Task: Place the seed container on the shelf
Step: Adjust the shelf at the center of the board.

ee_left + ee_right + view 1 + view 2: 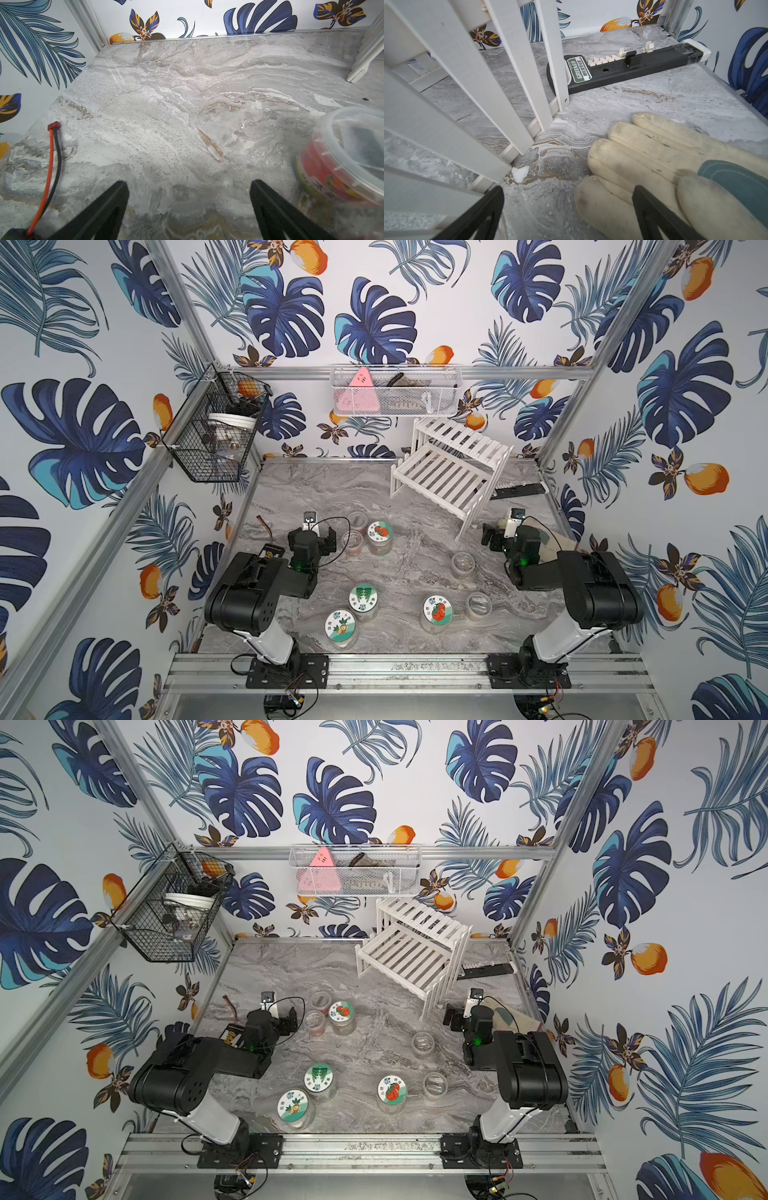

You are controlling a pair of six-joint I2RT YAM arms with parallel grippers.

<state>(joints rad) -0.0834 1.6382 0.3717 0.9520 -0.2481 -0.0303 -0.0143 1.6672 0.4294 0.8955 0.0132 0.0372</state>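
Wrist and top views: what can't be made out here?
- Both top views: black wire basket contents blurred behind its mesh.
- Both top views: green-lid jar label text too small.
- Left wrist view: clear jar blurred, cut off by the frame edge.
- Right wrist view: glove cuff cut off by the edge.
- Right wrist view: black tool end hidden behind a shelf leg.

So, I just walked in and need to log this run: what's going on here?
Nothing is being handled yet. Several seed jars stand on the marble table. The left hand is open and empty, beside a clear-lidded jar. The right hand is open too, by a leg of the white shelf, above a cream glove. Nothing stands on the shelf.
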